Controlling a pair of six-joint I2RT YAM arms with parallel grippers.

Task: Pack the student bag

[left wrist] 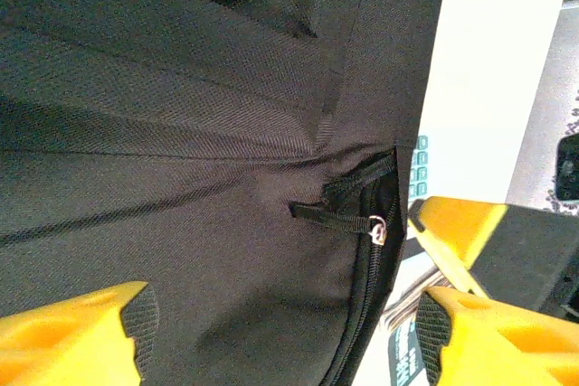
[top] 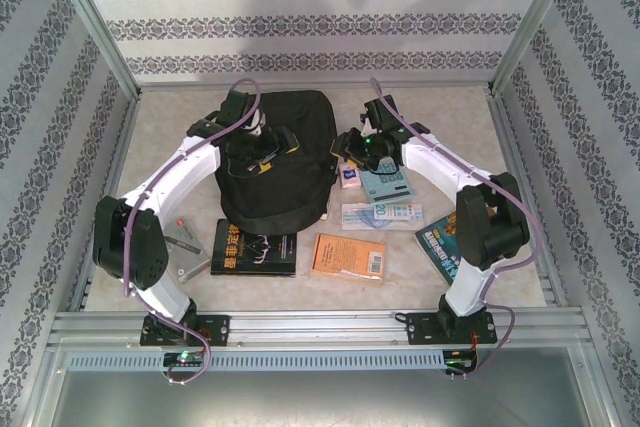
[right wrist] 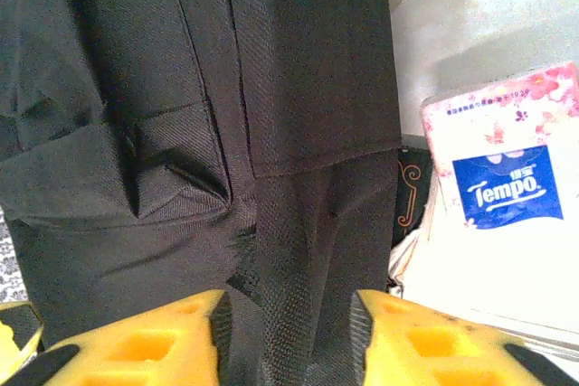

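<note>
The student bag is a big black fabric backpack lying flat at the table's middle back. My left gripper hovers over its upper part, open. In the left wrist view the left gripper spans bag fabric beside the zipper, whose pull lies just ahead. My right gripper is at the bag's right edge. In the right wrist view the right gripper stands open astride a mesh strap of the bag, with a gap on the left side.
Right of the bag lie a Tempo tissue pack, a calculator and a clear packet. In front are a black book, an orange book, a teal book and a grey notebook.
</note>
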